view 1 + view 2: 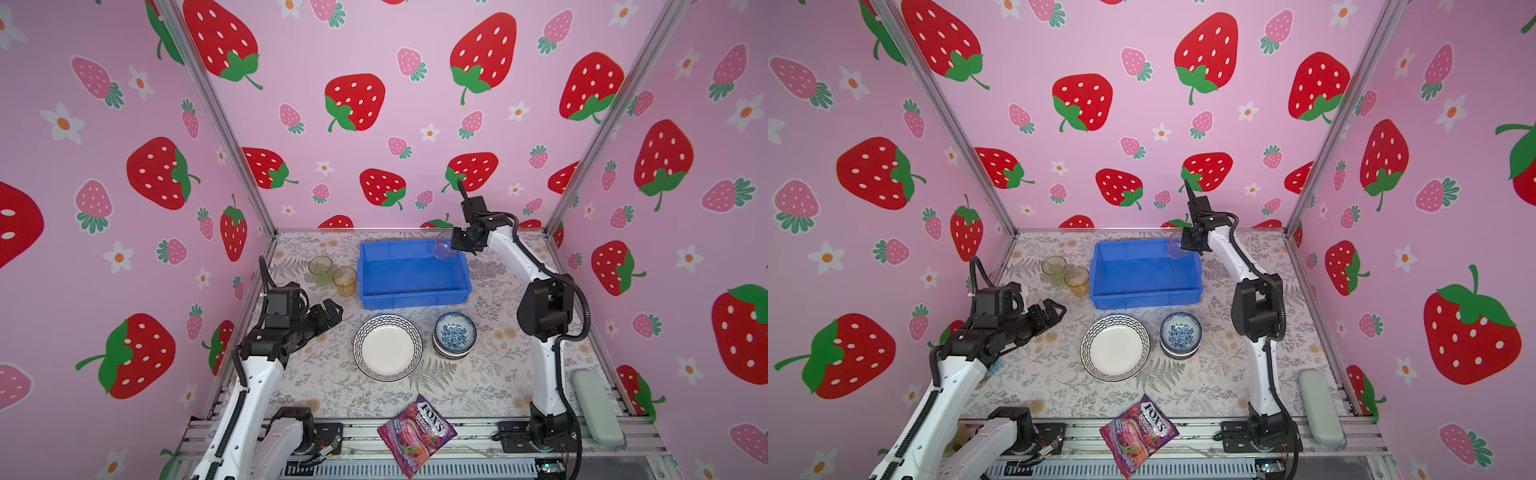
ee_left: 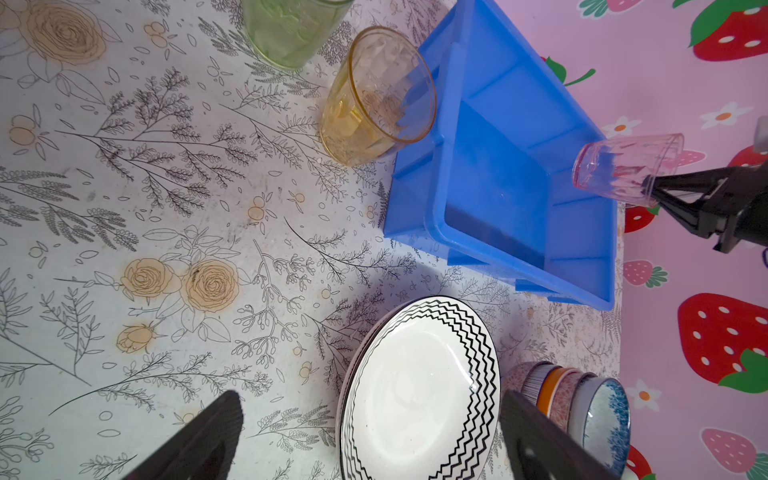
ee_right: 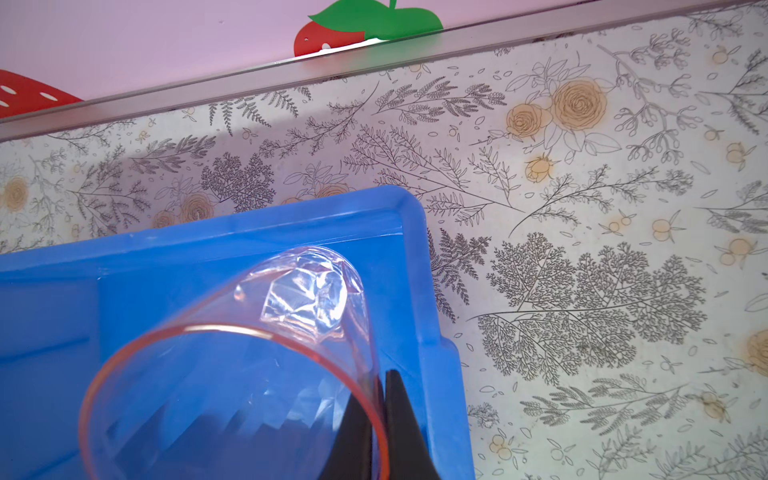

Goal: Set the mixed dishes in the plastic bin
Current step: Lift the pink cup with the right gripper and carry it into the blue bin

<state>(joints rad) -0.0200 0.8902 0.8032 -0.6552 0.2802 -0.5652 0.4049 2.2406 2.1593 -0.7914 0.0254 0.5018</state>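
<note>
Pink walls (image 1: 374,50) printed with strawberries enclose a floral-patterned tabletop (image 1: 316,386), seen from above with twelve o'clock at the back wall. At twelve o'clock sits the blue plastic bin (image 1: 415,300). The right gripper (image 3: 380,415) has its fingers pressed together on the rim of a pink glass (image 1: 444,246), one finger inside and one outside, holding it tilted over the bin's two o'clock corner. At ten o'clock, a green glass (image 1: 321,266) and an amber glass (image 1: 345,280) stand upright side by side, the amber one just beside the bin's left wall. The left gripper (image 1: 334,311) hovers at nine o'clock, its fingers spread wide apart and holding nothing. Near the centre lies a white plate with a zigzag rim (image 1: 387,348). At the plate's three o'clock is a stack of small bowls (image 1: 455,334), a blue-patterned one on top. A purple candy bag (image 1: 417,434) lies at six o'clock on the front edge.
</note>
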